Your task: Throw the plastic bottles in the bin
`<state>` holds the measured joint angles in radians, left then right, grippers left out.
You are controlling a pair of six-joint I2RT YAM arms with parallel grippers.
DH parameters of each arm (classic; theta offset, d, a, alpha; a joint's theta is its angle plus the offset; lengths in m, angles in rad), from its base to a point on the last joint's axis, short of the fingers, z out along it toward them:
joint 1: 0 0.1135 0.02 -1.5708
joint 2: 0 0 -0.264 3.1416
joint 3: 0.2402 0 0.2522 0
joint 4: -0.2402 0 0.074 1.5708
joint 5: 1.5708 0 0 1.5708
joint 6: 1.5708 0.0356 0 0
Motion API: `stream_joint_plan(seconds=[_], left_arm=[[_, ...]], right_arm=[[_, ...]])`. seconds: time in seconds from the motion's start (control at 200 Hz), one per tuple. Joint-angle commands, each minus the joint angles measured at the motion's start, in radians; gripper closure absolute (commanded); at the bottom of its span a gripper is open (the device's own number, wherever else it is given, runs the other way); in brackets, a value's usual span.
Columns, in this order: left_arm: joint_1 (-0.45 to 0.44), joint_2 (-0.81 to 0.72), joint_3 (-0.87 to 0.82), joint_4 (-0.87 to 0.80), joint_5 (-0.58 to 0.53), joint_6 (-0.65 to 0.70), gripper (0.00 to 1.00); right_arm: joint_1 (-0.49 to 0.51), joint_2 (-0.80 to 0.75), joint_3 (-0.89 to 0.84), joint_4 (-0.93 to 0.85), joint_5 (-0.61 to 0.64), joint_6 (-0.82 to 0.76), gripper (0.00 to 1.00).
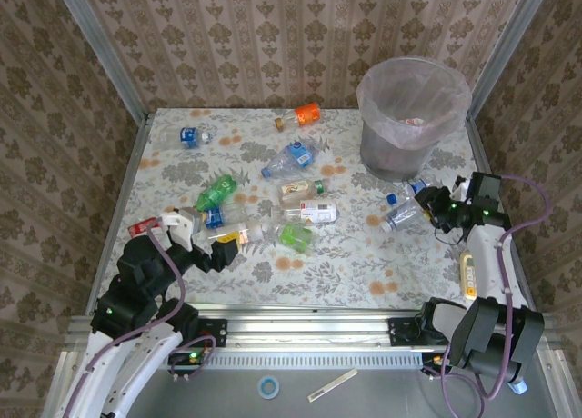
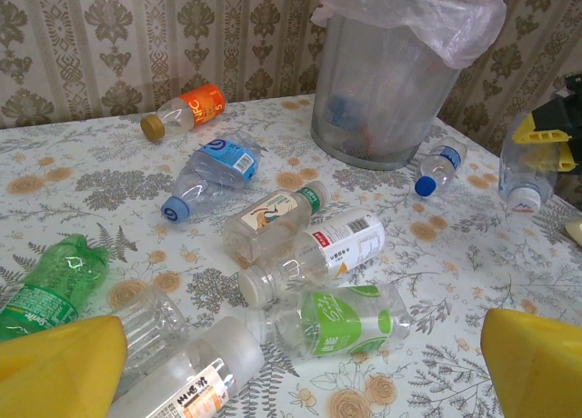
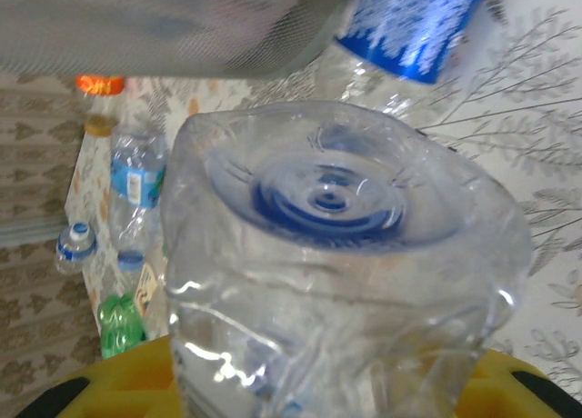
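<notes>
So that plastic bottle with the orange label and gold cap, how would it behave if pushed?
Lying on its side on the flowered table, the orange-labelled plastic bottle would probably roll if nudged sideways. The clear part near its neck looks empty, so it is likely light. Its body looks round and undented, so probably fairly stiff.

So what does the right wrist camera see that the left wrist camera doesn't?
Right wrist: the dimpled base of the clear bottle, close up, pinched in the right gripper. Left wrist: the pinkish bag, and the green-label bottle ahead of the open left gripper. Both: the grey bin, the orange-label bottle and the crumpled green bottle.
</notes>
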<state>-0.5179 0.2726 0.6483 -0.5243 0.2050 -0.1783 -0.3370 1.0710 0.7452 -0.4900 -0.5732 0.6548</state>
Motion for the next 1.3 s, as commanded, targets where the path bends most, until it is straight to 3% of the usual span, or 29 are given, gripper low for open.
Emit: stream_joint_plan(seconds=[0.0,0.555,0.855,1.02,1.295], left_arm=[[-0.008,-0.010,0.024,0.006,-0.005,0.019,0.00],[-0.008,-0.010,0.024,0.005,-0.010,0.020,0.00],[-0.008,-0.010,0.021,0.013,0.003,0.015,0.00],[-0.008,-0.010,0.010,0.042,0.040,0.013,0.00],[-0.007,0.072,0.019,0.077,0.086,-0.025,0.00]], right_arm=[[0.058,-0.043,0.032,-0.039,-0.048,-0.003,0.62],[0.490,-0.141,0.059,0.053,0.122,-0.054,0.65],[0.725,-0.159,0.069,0.090,0.331,-0.143,0.65],[0.785,-0.161,0.078,0.105,0.396,-0.188,0.65],[0.793,-0.155,0.118,0.088,0.411,-0.221,0.66]])
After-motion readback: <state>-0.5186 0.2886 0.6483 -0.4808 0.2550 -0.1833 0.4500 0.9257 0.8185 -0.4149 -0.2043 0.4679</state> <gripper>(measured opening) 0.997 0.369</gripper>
